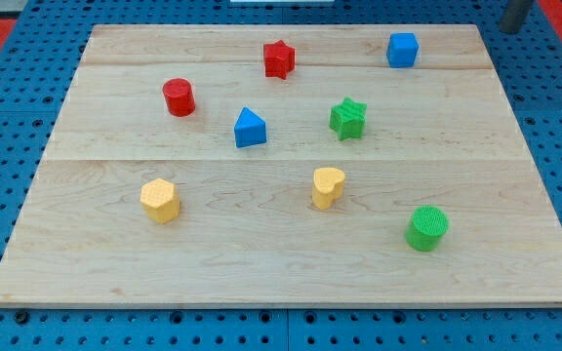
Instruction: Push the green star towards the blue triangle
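The green star point(347, 118) lies on the wooden board point(281, 263), right of centre. The blue triangle point(250, 129) lies to its left, about a hundred pixels away, at nearly the same height in the view. My tip point(509, 29) is at the view's top right corner, just past the board's far right corner. It is far up and to the right of the green star and touches no block.
A red star point(279, 58) and a blue cube point(402, 50) sit near the top. A red cylinder point(179, 97) is at the upper left. A yellow hexagon point(160, 200), a yellow heart point(327, 186) and a green cylinder point(426, 228) lie lower down.
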